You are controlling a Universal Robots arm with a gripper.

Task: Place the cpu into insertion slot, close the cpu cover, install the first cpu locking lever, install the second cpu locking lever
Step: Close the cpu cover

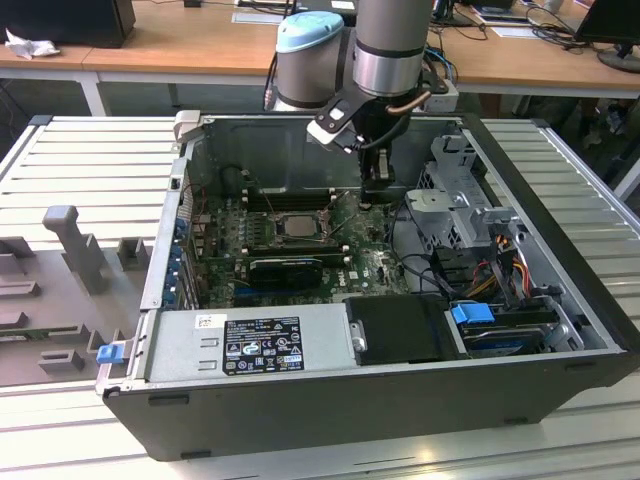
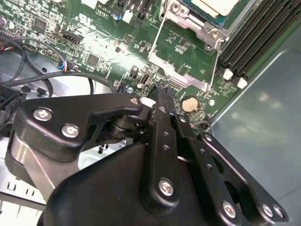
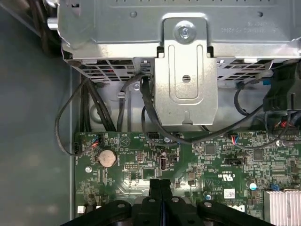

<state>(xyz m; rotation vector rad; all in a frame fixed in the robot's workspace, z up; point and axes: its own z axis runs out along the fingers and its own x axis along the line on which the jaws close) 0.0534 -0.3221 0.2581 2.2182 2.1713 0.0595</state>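
The cpu (image 1: 297, 226), a pale silver square, lies in the insertion slot (image 1: 276, 240) in the middle of the green motherboard inside the open computer case. In the second wrist view, the cpu (image 2: 214, 5) sits at the picture's edge with the silver cpu cover (image 2: 200, 28) framing it and thin wire levers (image 2: 155, 42) running alongside. My gripper (image 1: 378, 195) hangs over the board to the exterior view's right of the slot, apart from it. Its black fingers (image 3: 155, 190) are pressed together, shut and holding nothing. The gripper (image 2: 157, 90) tip is off to one side of a coin battery (image 2: 189, 103).
Long black memory slots (image 2: 254, 33) run beside the socket. A black finned card (image 1: 285, 268) lies in front of it. A metal drive cage (image 3: 186, 61) with black cables (image 3: 153, 117) stands close by the gripper. The power supply (image 1: 250, 345) fills the case's near side.
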